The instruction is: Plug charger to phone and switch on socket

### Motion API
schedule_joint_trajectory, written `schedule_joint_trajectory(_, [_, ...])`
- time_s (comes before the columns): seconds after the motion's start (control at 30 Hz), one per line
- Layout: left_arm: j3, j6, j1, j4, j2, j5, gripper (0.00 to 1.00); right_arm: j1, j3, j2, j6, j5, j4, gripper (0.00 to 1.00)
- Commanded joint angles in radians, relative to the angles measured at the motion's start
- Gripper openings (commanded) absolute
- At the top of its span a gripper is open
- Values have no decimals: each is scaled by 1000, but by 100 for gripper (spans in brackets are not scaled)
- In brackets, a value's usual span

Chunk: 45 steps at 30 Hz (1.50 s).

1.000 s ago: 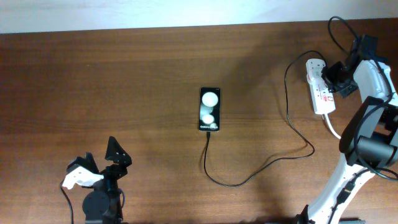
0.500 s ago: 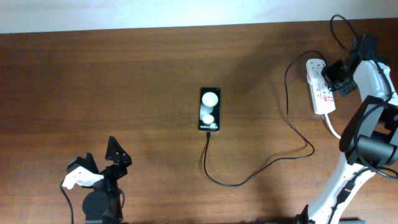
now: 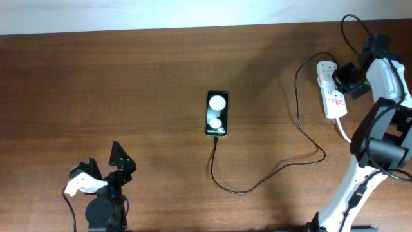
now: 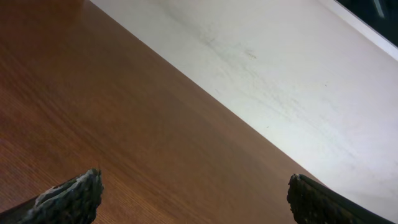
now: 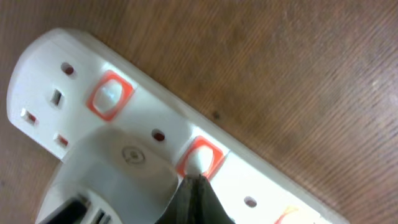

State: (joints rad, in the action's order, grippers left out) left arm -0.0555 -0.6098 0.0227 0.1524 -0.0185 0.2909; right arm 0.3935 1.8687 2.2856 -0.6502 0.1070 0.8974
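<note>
The black phone [image 3: 217, 113] lies flat mid-table, with the thin black charger [image 3: 257, 183] cable running from its near end in a loop toward the socket [image 3: 330, 90], a white power strip at the far right. My right gripper [image 3: 353, 82] is shut and sits over the strip. In the right wrist view its closed fingertips [image 5: 196, 179] touch the lower edge of a red-framed switch [image 5: 200, 156]; a white adapter [image 5: 112, 171] is plugged in beside it. My left gripper [image 3: 103, 169] stands open near the front left, nothing between its fingers [image 4: 68, 198].
A second red-framed switch [image 5: 110, 94] sits further along the strip. The strip's thick white cord [image 3: 344, 132] trails toward the right arm's base [image 3: 380, 151]. A black cable [image 3: 351, 29] loops at the far right edge. A white surface [image 4: 280, 74] borders the table.
The right gripper has shifted very slightly over the socket. Phone, cable and left arm have not moved.
</note>
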Motion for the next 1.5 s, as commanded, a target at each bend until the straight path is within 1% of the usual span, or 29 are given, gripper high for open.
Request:
schedule_joint_trajectory(0.0, [8, 19, -5, -3, 2, -7, 99, 33, 138, 27, 7, 13, 81, 4])
schedule_joint_trajectory(0.1, [8, 19, -5, -3, 2, -7, 99, 45, 194, 27, 7, 13, 112, 4])
schedule_joint_trajectory(0.33, [8, 19, -5, -3, 2, -7, 99, 24, 180, 29, 6, 13, 149, 4])
schedule_joint_trajectory(0.5, [8, 19, -5, -3, 2, -7, 99, -6, 132, 29, 6, 8, 115, 4])
schedule_joint_trajectory(0.6, [8, 19, -5, -3, 2, -7, 99, -6, 129, 34, 6, -40, 117, 4])
schedule_joint_trajectory(0.7, [8, 19, -5, -3, 2, -7, 99, -6, 129, 41, 6, -49, 117, 4])
schedule_joint_trajectory(0.87, [8, 19, -5, -3, 2, -7, 99, -7, 129, 79, 6, -28, 122, 4])
schedule_joint_trajectory(1.2, [8, 20, -5, -3, 2, -7, 99, -14, 128, 90, 6, -19, 99, 4])
schedule_joint_trajectory(1.33, [8, 19, -5, -3, 2, -7, 99, -73, 127, 175, 7, -1, 165, 4])
schedule_joint_trajectory(1.47, [8, 20, -5, -3, 2, -7, 99, -85, 129, 168, 26, -14, 194, 4])
